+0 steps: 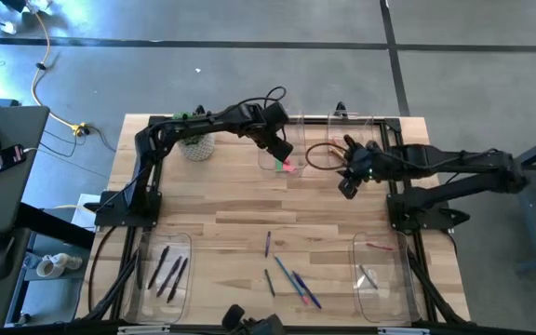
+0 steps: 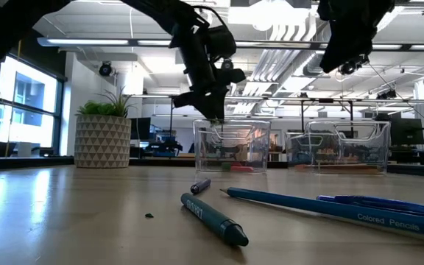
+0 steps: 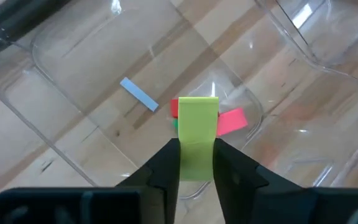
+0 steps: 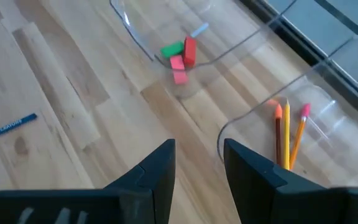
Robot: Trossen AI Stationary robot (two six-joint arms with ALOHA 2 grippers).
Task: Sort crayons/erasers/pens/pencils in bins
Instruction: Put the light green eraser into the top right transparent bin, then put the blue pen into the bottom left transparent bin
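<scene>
The left hand (image 3: 196,163) hangs over the near end of a clear bin (image 1: 270,160) at the table's (image 1: 231,209) far edge, grasping a yellow-green eraser (image 3: 197,134) by its side faces; its long axis runs straight out ahead of the fingers. Below it in that bin lie pink, red and green erasers (image 4: 180,55), bunched against the rounded end wall. The right hand (image 4: 197,163) hovers released, beside the neighbouring bin (image 4: 316,118) holding pencils (image 4: 288,134), with bare table beneath it.
</scene>
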